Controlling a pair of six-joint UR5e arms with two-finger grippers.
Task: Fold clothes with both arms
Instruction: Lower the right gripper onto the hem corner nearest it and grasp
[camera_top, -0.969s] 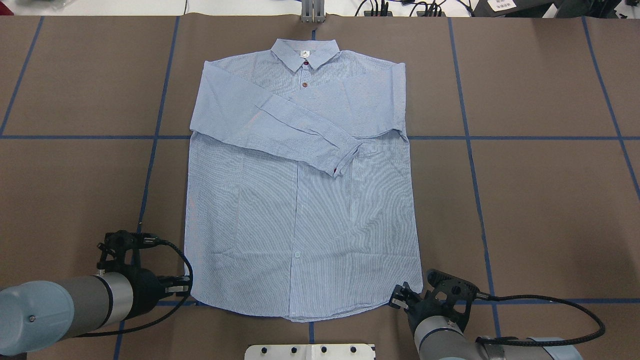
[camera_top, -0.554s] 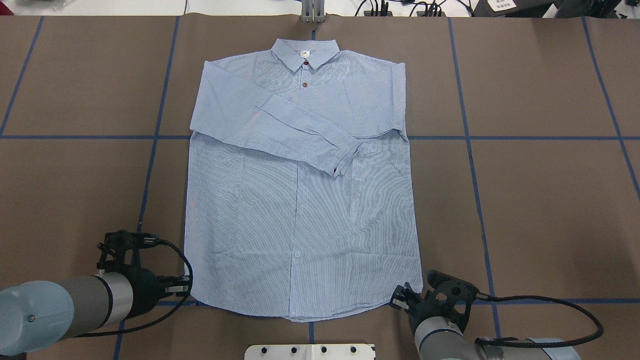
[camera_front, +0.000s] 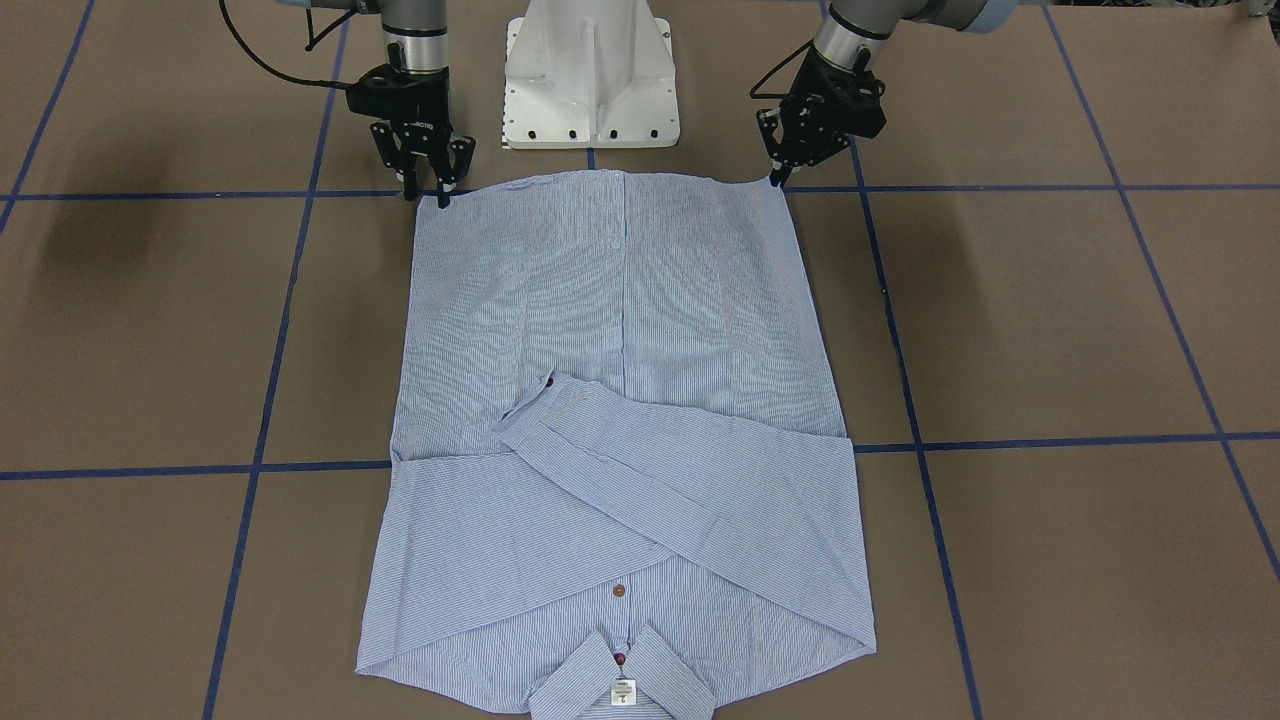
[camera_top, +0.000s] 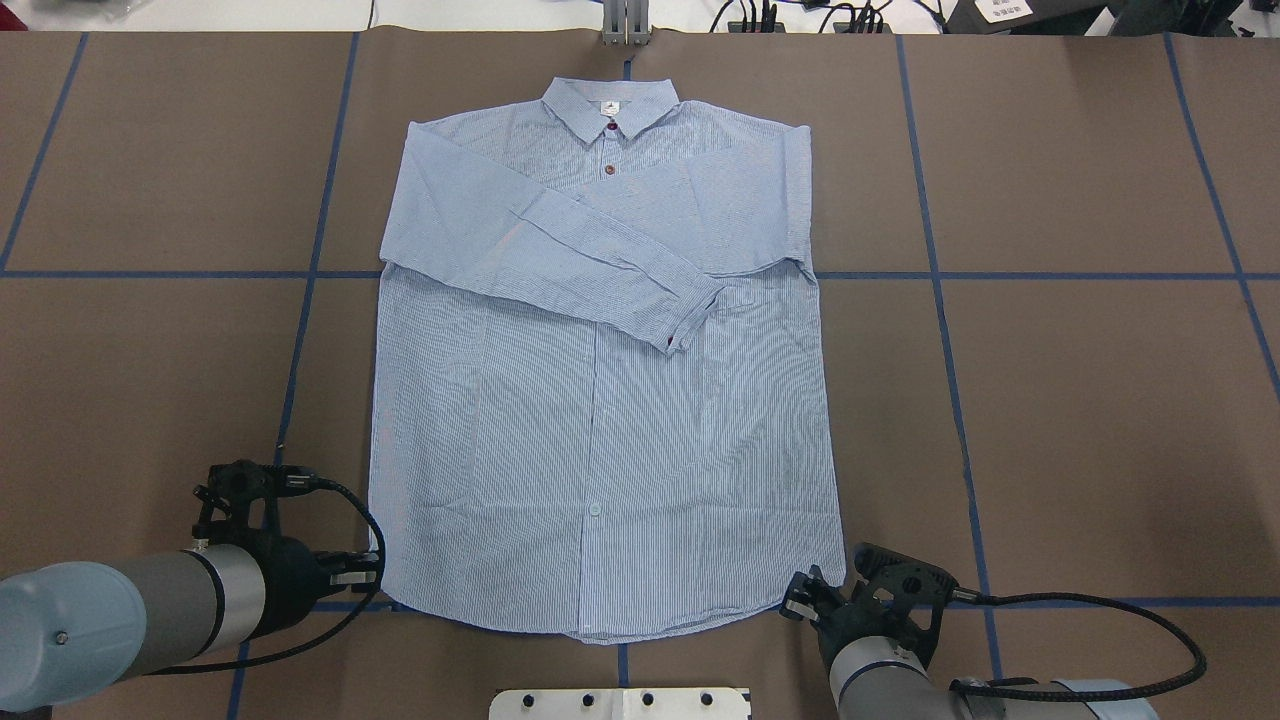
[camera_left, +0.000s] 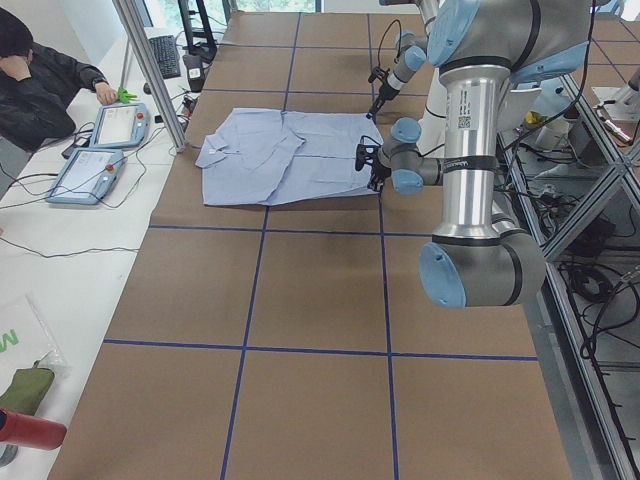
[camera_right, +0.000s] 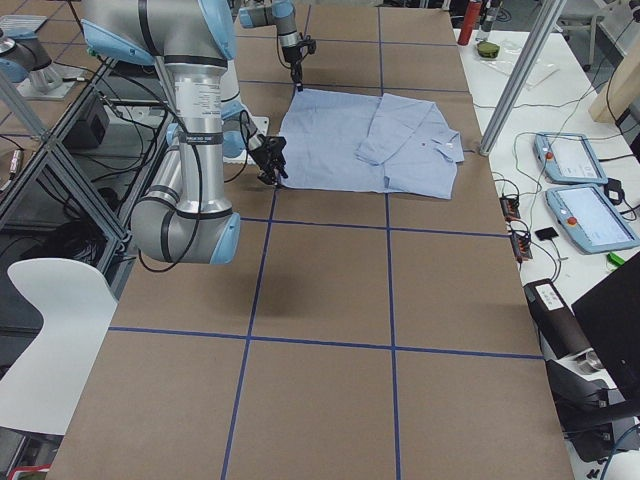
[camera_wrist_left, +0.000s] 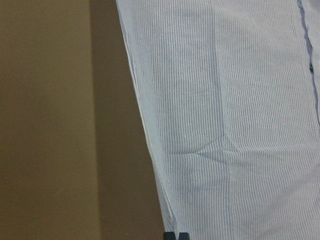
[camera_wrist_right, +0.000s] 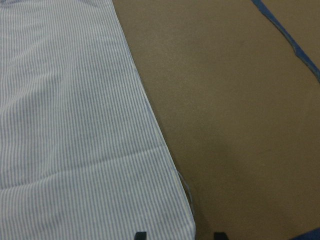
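Note:
The light blue striped shirt (camera_top: 600, 420) lies flat and face up on the brown table, collar at the far side, both sleeves folded across the chest. It also shows in the front view (camera_front: 620, 300). My left gripper (camera_top: 372, 578) is at the near left hem corner; in the left wrist view (camera_wrist_left: 176, 235) its tips sit close together on the hem edge, shut on it. My right gripper (camera_top: 797, 603) is at the near right hem corner. In the right wrist view (camera_wrist_right: 179, 234) its tips stand apart, open, either side of the corner.
The white pedestal base (camera_front: 590, 70) stands between the arms at the table's near edge. Blue tape lines (camera_top: 310, 275) cross the brown table cover. A metal post (camera_top: 625, 25) stands at the far edge. An operator (camera_left: 40, 75) and tablets (camera_left: 100, 150) are beyond it.
My right gripper has moved down slightly at the hem corner. The left arm and the shirt have not moved.

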